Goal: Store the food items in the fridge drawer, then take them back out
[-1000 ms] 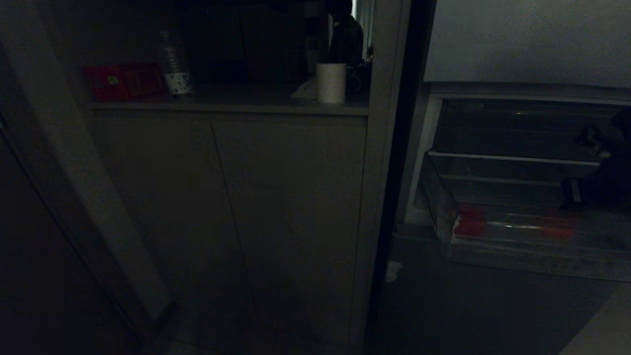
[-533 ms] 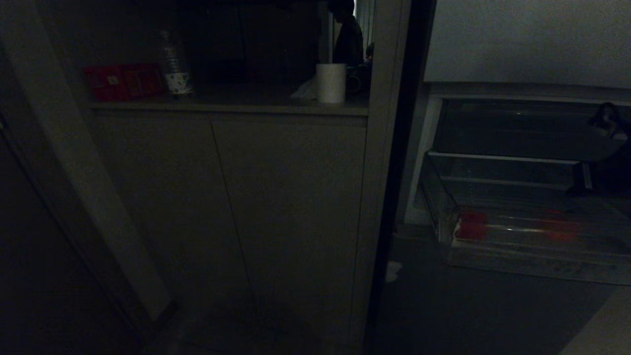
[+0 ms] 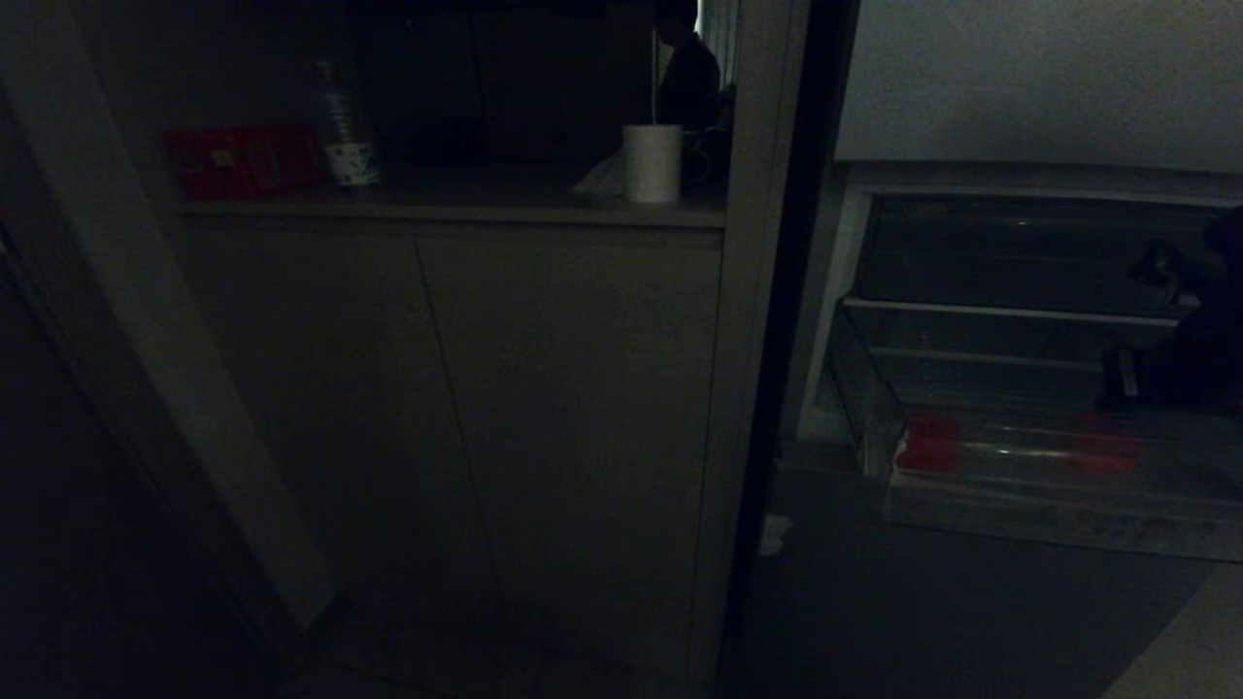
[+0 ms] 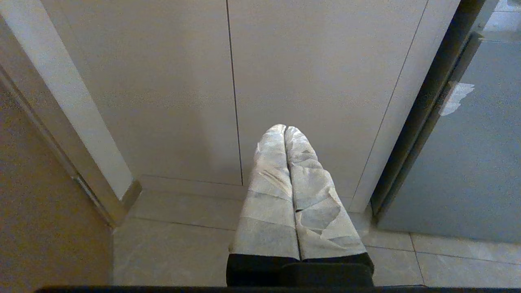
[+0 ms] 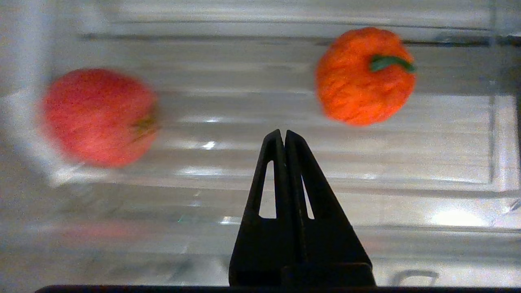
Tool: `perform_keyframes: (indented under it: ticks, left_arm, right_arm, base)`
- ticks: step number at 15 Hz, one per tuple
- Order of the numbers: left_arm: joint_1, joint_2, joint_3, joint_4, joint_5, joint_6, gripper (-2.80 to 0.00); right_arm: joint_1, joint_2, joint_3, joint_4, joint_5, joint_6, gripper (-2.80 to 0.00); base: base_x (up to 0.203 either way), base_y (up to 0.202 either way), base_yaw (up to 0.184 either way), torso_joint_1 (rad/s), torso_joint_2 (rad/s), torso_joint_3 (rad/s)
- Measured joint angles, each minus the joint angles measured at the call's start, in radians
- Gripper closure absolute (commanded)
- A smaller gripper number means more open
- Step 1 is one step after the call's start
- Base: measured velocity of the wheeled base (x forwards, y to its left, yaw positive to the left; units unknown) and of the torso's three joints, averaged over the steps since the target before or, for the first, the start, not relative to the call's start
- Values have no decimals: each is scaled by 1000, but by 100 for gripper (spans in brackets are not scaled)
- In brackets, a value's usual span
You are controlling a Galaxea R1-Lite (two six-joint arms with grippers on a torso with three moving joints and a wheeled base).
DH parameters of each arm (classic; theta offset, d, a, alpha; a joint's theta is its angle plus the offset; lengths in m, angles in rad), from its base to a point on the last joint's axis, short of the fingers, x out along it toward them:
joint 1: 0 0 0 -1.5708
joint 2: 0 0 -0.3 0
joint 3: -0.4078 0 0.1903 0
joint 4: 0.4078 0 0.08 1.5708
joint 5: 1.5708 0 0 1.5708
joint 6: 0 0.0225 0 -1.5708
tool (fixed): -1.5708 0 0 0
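Note:
The fridge drawer (image 3: 1049,519) stands pulled out low on the right, clear plastic with a ribbed bottom (image 5: 407,154). Both food items lie in it, well apart: a smooth red one (image 5: 97,116) (image 3: 927,447) near the left wall, and a lumpy orange-red one with a green stem (image 5: 364,75) (image 3: 1102,451) toward the right. My right gripper (image 5: 283,132) hangs over the drawer between them, shut and empty, touching neither; its dark arm (image 3: 1180,364) enters from the right edge. My left gripper (image 4: 285,128), its fingers wrapped in white tape, is shut and parked facing a cabinet door.
A darker compartment (image 3: 1020,252) sits above the drawer. Left of the fridge stands a cabinet (image 3: 466,408) whose counter carries a white cup (image 3: 652,163), a bottle (image 3: 340,126) and a red box (image 3: 243,160). A person (image 3: 685,78) is behind the counter.
My right arm drew back up and to the right half a second ago, and it is now back over the drawer's right part. The food items have not moved.

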Motion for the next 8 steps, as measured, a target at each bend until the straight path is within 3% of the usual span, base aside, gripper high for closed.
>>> perform_keyframes:
  ticks: [5,8]
  left_arm:
    - [0,0,0,0,0,0,0]
    - [0,0,0,0,0,0,0]
  right_arm:
    - [-5,-62,93,2,-9,-9,0]
    - [-7,-41,17,0,-43,0,0]
  base:
    - [0,0,0,0,0,0]
    - [0,0,0,0,0,0]
